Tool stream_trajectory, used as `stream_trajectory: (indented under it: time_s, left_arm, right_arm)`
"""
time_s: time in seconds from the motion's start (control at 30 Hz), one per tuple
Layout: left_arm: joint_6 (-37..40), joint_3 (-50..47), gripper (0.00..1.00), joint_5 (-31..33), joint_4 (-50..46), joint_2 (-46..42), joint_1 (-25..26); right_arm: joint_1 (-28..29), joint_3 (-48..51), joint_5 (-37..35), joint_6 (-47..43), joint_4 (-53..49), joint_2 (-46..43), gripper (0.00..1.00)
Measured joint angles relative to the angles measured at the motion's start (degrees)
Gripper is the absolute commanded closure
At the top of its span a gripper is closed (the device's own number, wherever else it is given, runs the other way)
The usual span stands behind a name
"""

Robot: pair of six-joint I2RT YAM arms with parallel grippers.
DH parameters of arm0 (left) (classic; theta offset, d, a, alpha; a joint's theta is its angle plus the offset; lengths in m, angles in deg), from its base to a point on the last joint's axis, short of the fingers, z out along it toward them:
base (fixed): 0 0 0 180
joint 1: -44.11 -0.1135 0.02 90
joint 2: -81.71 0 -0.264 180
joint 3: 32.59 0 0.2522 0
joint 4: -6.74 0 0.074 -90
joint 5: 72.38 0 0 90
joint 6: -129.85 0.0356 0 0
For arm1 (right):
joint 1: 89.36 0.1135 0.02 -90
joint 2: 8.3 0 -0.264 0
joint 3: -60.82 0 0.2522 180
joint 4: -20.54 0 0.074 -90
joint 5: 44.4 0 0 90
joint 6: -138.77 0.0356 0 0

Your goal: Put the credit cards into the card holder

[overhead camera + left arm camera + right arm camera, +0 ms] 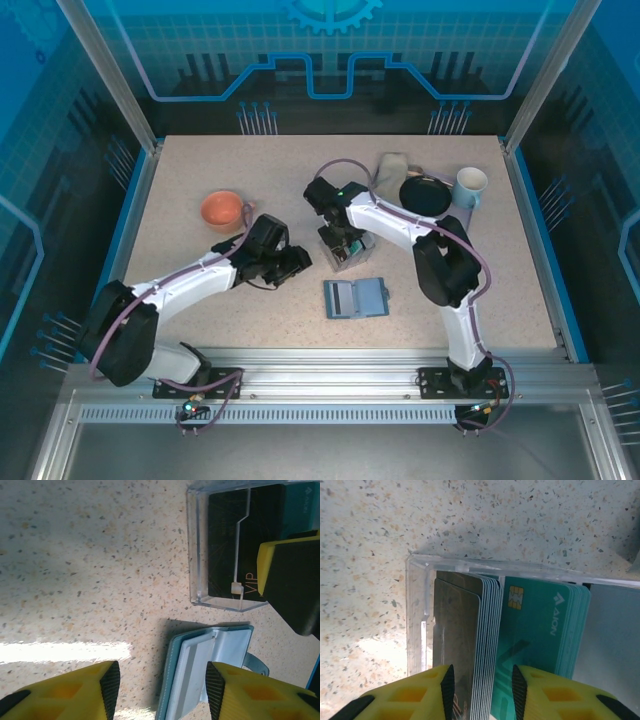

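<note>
Fingers (447, 687) of right gripper (481, 680) straddle credit cards (540, 630) in box (415, 605), grip unclear; left gripper (161, 682) released above card holder (210, 650).

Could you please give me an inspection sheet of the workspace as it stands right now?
Surface: speckled beige table, no spills seen.
Job's things: credit cards, dark and teal, stacked in a clear box; card holder lies open towards the front.
Clutter: orange bowl, white cloth, black dish and mug towards the back.
Grippers: left gripper has jaws open and empty, and hovers by the card holder; right gripper has jaws astride the card stack, grip unclear.
Cables: purple cables run along both arms, no snag seen.
Surroundings: aluminium frame, blue panels.
</note>
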Motion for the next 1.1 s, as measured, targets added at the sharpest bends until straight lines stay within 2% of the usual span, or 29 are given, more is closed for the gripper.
stream_trajectory:
  time_s: [0.5, 1.1]
  left_arm:
    - [-0.2, -0.59, 0.46, 0.96, -0.07, -1.77, -0.72]
    - [-0.2, -1.2, 0.46, 0.96, -0.09, -1.77, -0.74]
  right_arm:
    - [3.41, -1.33, -12.26, -0.24, -1.31, 2.54, 0.64]
    - [3.45, -1.33, -13.25, -0.42, -1.62, 2.51, 0.75]
